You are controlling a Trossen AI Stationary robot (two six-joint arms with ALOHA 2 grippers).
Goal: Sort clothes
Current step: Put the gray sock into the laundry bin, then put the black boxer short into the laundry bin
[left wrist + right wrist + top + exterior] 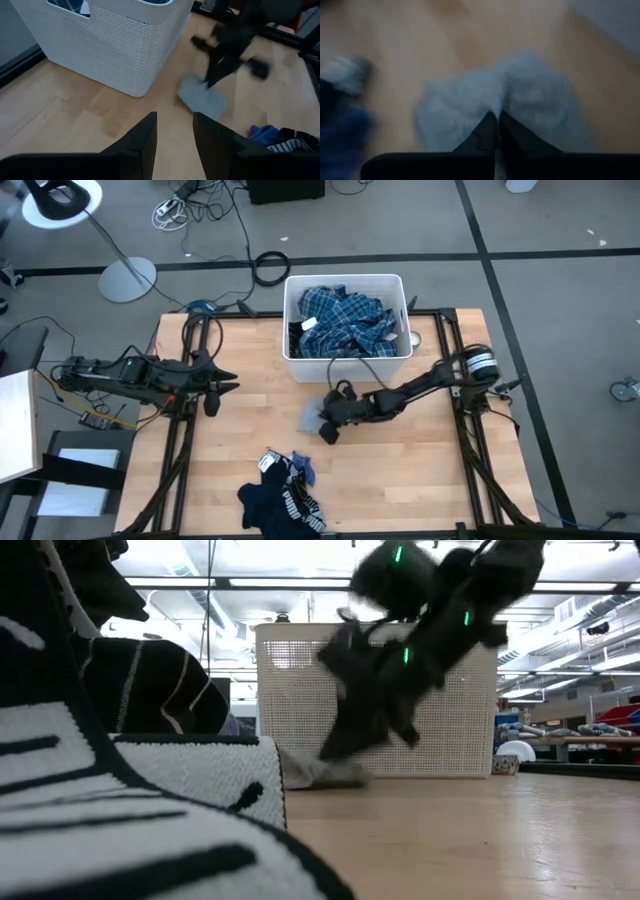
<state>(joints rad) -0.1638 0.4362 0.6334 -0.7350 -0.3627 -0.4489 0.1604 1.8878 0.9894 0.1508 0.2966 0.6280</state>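
A grey sock [309, 416] lies flat on the wooden table in front of the white bin [292, 330], which holds a blue-and-white plaid shirt [345, 315]. My right gripper [328, 428] reaches in from the table's right and is shut at the sock [540, 105]; the sock also shows in the left wrist view [202, 100]. My left gripper [175, 125] is open and empty at the table's left [212, 396]. A pile of navy and striped pieces [283, 495] lies near the front edge. My right gripper has its shut fingertips [490, 125] on a crease in the grey sock [504, 92], about the middle of the cloth seen there. The fingers slant down from the table's right side. The sock lies on the table [335, 775], slack.
The bin stands at the table's far middle. A black-and-white knit piece [100, 820] of the pile fills the low view's left foreground. Bare wood lies between the left gripper and the sock. Black frame rails [180, 450] run along both table sides.
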